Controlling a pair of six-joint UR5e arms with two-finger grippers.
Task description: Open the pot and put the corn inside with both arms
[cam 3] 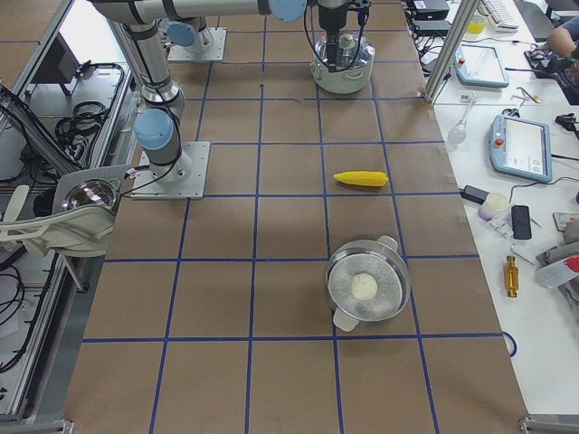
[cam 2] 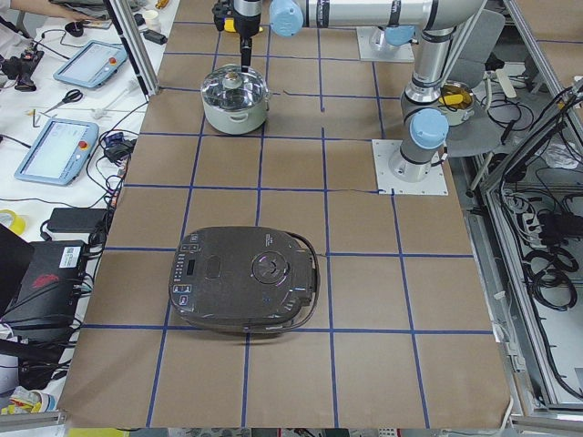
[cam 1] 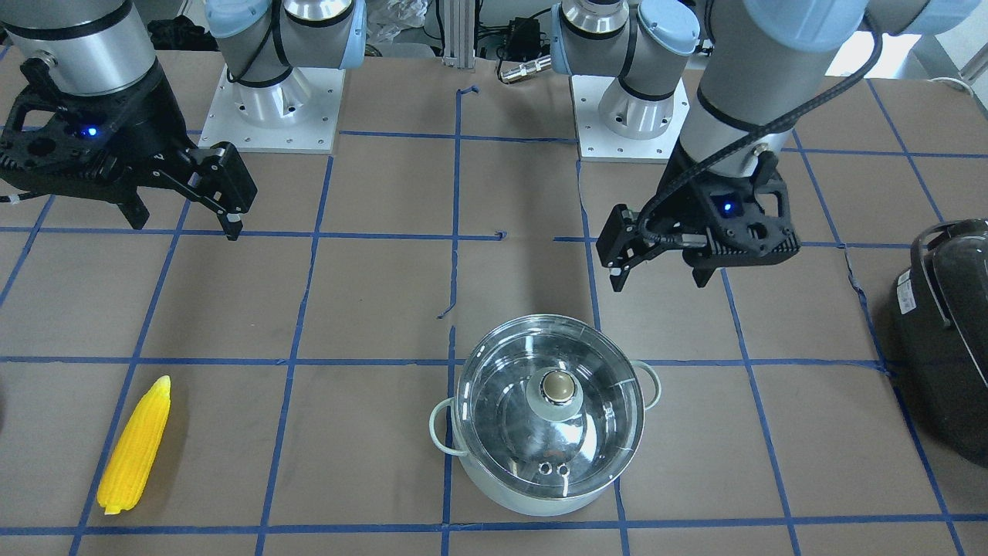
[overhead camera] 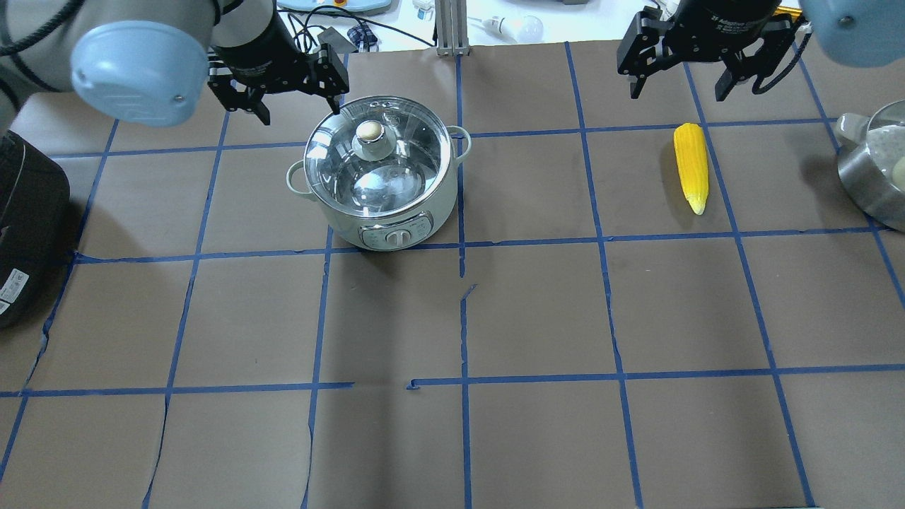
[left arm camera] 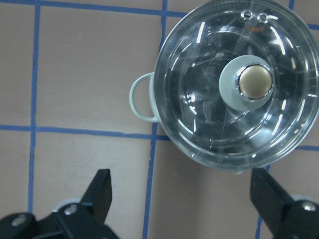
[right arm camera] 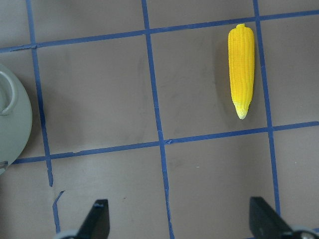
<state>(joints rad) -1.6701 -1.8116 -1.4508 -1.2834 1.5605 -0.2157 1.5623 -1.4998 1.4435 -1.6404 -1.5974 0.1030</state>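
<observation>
The mint-green pot point(cam 1: 532, 500) stands on the table with its glass lid point(cam 1: 502, 401) on and shut; it also shows in the overhead view point(overhead camera: 440, 201). The lid's knob point(left arm camera: 255, 82) shows in the left wrist view. My left gripper point(cam 1: 658, 283) is open and empty, hovering beside the pot on the robot's side; it also shows in the overhead view point(overhead camera: 300, 112). The yellow corn point(overhead camera: 691, 166) lies flat on the table, far from the pot, and shows in the right wrist view point(right arm camera: 241, 69). My right gripper point(overhead camera: 676, 93) is open and empty, in the air, apart from the corn.
A black appliance point(cam 1: 949, 324) with a handle sits at the table's end on my left. A second steel pot point(overhead camera: 877, 166) without a lid stands at the end on my right. The arm bases point(cam 1: 278, 116) stand at the robot's edge.
</observation>
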